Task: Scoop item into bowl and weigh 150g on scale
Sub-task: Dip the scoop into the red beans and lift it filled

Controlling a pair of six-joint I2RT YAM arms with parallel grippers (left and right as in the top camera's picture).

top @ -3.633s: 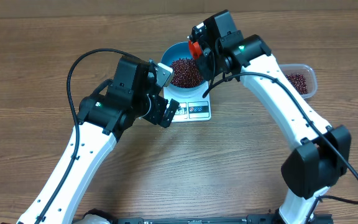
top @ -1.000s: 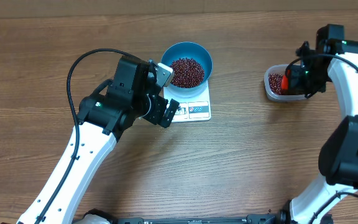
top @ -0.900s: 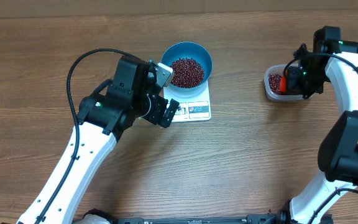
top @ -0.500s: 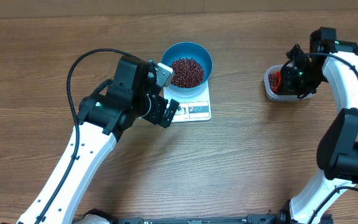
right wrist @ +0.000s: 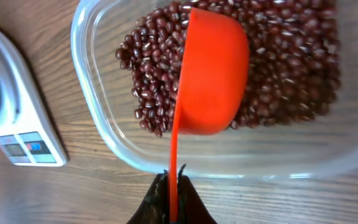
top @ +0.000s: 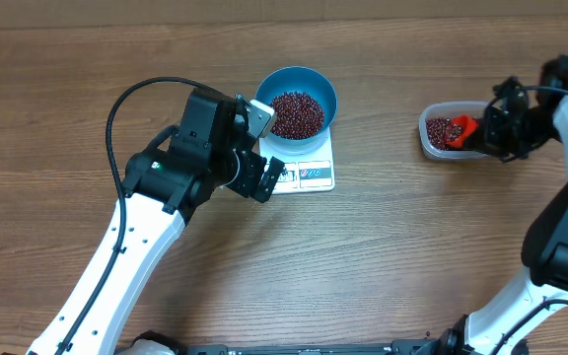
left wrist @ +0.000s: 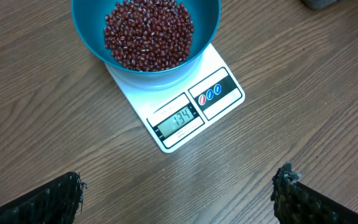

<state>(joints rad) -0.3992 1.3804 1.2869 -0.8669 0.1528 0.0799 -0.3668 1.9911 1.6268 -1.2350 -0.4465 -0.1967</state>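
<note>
On the near side of the surface, the left pincer (left wrist: 179,200) hangs with its jaws spread wide and nothing between them, looking down on the scale (left wrist: 197,107). The scale's display (left wrist: 178,119) reads 134. Beside it is a dark panel (left wrist: 215,93) with small round red and blue marks, whose lettering is too small to read. Just beyond, the blue bowl (left wrist: 87,31) sits on the scale's platform, holding a heap of red-brown beans (left wrist: 148,31).

Well off to the right, the right pincer (right wrist: 174,186) is clamped tight on the thin handle of an orange scoop (right wrist: 213,74). The scoop's cup lies inside the clear tub (right wrist: 101,121), its back toward the wrist camera, pressed among the tub's beans (right wrist: 278,74).

The step in hand looks like loading another scoop. With the reading only a little short of the target, a small load seems wise. I would dig shallow, level the cup before lifting so nothing spills over the tub's rim, then carry it flat to the bowl. There I would tip it in a slow trickle, pausing to let the number settle.
</note>
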